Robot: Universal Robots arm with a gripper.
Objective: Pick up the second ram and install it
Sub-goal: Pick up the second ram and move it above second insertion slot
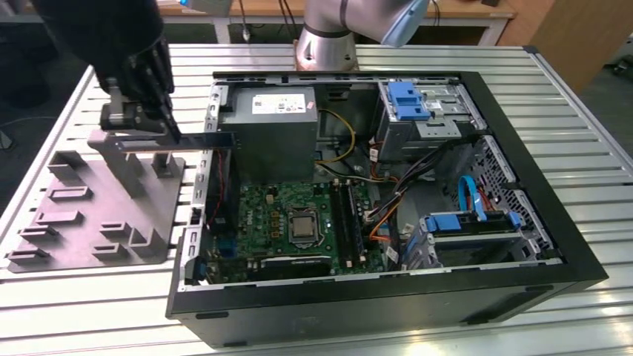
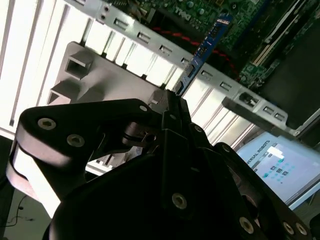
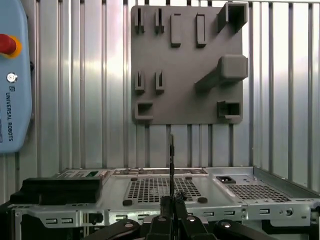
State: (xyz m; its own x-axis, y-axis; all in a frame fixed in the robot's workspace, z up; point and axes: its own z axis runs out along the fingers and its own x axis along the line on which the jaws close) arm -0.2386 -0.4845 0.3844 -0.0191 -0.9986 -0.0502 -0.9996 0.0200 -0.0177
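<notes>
Your gripper (image 1: 172, 132) clamped on the second ram (image 1: 213, 140), exterior view's upper left, stick's free end crossing the case wall (image 1: 210, 111) edge.

Robot arm (image 1: 327, 41): smooth silver-grey tube, ringed near its base | joint cap (image 1: 404, 24): pale blue, rounded | gripper (image 2: 172, 102): matte black, angular linked plates narrowing to a slim tip | screws (image 2: 46, 123): small round silver heads dotted along the black links

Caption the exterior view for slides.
Gripper holding the second ram beside the grey fixture, at the edge of the open computer case.
</notes>
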